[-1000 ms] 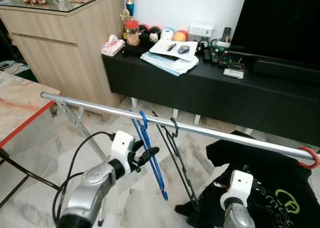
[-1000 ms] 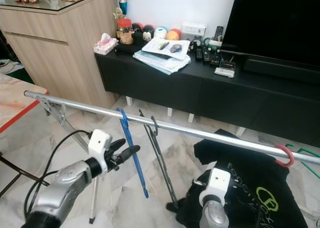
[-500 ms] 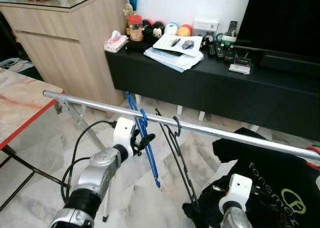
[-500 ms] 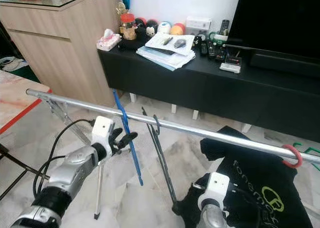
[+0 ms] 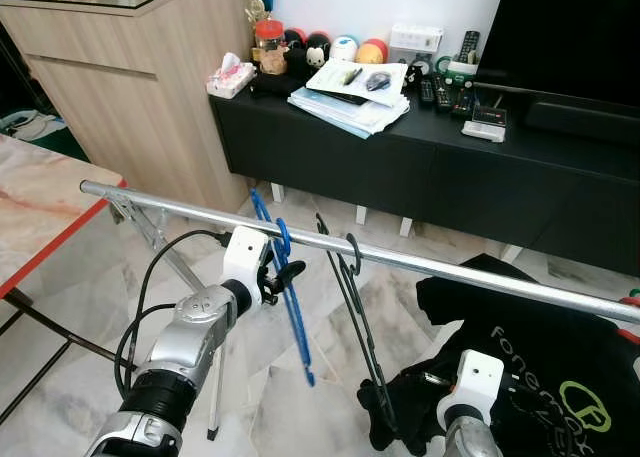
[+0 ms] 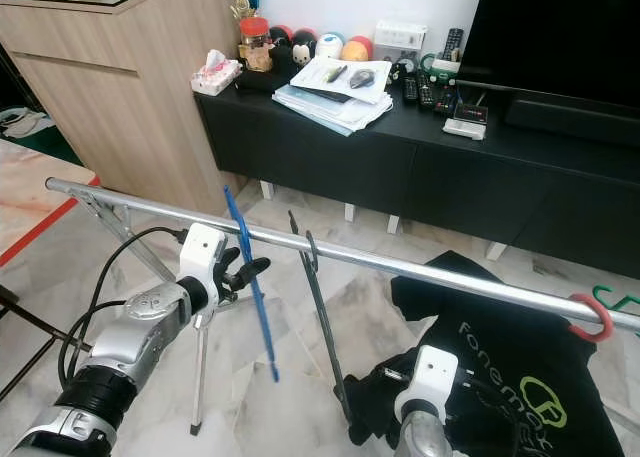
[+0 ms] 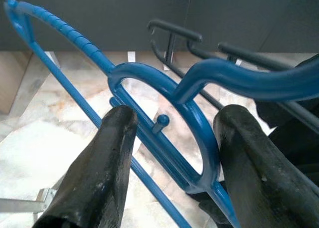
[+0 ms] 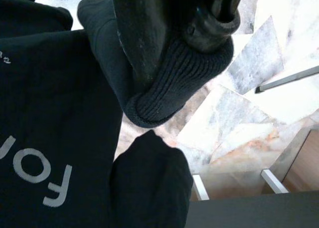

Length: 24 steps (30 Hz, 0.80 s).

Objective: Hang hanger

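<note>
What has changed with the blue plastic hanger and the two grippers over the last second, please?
The left gripper has moved forward beside the silver metal rail with the blue plastic hanger, whose lower end has swung forward; its fingers now stand apart around the hook. The black hanger stays hooked on the rail, and the right gripper stays clamped on the black shirt.

Even, bright indoor daylight is seen throughout; shadows on the marble floor point(image 5: 90, 307) are soft and faint. Head views are sharp. Glare is seen on floor tiles in the wrist views, where the near fingers point(image 7: 94, 178) are rendered slightly soft.
</note>
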Tool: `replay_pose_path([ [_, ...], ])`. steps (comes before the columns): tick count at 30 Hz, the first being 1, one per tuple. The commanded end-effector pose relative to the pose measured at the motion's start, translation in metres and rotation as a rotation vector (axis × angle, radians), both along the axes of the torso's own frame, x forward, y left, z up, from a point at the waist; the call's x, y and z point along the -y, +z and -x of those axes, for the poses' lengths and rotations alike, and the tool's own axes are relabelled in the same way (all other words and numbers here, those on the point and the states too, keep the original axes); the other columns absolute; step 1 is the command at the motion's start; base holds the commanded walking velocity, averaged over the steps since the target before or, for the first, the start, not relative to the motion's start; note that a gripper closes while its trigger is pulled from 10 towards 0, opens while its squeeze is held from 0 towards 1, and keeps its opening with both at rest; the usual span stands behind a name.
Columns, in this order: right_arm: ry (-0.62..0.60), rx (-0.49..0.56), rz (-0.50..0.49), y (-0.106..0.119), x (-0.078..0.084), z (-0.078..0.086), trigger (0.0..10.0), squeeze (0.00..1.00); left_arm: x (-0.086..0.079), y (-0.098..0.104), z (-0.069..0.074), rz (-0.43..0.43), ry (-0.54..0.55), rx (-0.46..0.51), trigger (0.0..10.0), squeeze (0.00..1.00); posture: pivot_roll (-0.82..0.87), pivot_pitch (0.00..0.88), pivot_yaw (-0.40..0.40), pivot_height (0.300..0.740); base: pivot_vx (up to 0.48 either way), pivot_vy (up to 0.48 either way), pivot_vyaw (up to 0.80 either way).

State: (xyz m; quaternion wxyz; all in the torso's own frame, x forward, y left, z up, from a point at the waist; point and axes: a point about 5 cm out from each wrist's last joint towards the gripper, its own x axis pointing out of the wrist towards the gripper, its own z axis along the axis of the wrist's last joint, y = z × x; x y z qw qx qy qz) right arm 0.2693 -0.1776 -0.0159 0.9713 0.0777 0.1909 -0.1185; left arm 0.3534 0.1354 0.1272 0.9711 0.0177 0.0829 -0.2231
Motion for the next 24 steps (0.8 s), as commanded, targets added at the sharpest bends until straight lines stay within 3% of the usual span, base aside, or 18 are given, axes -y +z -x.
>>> replay_pose_path([
  [1,0.005,0.017,-0.002,0.0014,-0.0028,-0.0007,10.0,0.00,-0.0045,-0.0050,0.0029,-0.034,0.018,-0.019,10.0,0.00,0.00,0.176,0.065,0.740,0.000,0.000,0.00],
  [8,0.010,0.019,-0.002,0.0018,-0.0043,-0.0013,10.0,0.00,0.0044,-0.0077,0.0092,-0.057,-0.066,-0.052,10.0,0.00,0.00,0.183,0.068,0.740,0.000,0.000,0.00],
  [13,0.010,0.018,-0.004,0.0014,-0.0054,-0.0008,10.0,0.00,0.0018,-0.0062,0.0107,-0.095,-0.056,-0.048,10.0,0.00,0.00,0.183,0.070,0.740,0.000,0.000,0.00],
  [23,0.014,0.014,-0.006,0.0010,-0.0069,-0.0008,10.0,0.00,0.0004,-0.0104,0.0072,-0.058,-0.009,-0.041,10.0,0.00,0.00,0.181,0.069,0.740,0.000,0.000,0.00],
  [24,0.014,0.013,-0.006,0.0009,-0.0069,-0.0007,10.0,0.00,0.0001,-0.0098,0.0059,-0.056,0.002,-0.035,8.9,0.00,0.00,0.181,0.068,0.740,0.000,0.000,0.00],
])
